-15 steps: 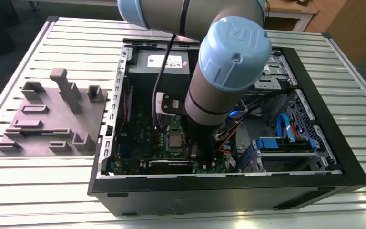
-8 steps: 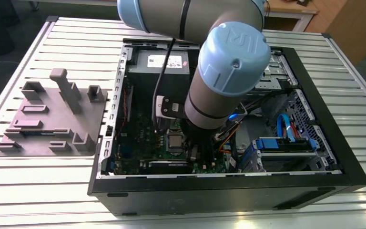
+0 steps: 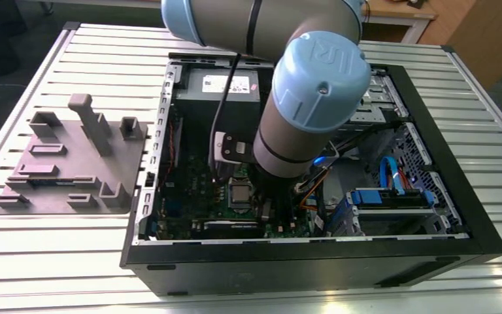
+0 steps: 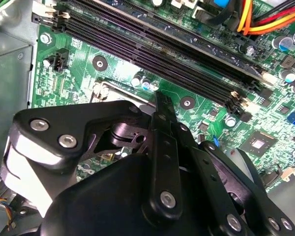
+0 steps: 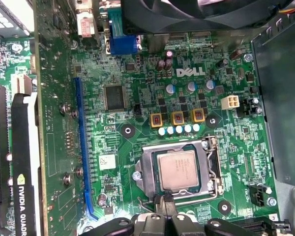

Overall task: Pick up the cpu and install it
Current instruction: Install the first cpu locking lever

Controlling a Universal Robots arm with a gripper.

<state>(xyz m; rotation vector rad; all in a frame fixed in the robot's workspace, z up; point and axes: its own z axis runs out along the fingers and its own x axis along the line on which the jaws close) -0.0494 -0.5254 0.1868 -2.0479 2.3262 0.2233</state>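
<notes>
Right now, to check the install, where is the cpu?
In the first wrist view the cpu sits inside the metal socket frame on the green motherboard, close to the gripper.

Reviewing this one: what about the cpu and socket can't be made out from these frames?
- First wrist view: the gripper overlaps the socket frame's edge beside the cpu; contact cannot be told.
- Second wrist view: the gripper's body covers most of the socket frame on the motherboard.
- Exterior view: the arm blocks the motherboard's middle; the cpu is too small to judge.
</notes>
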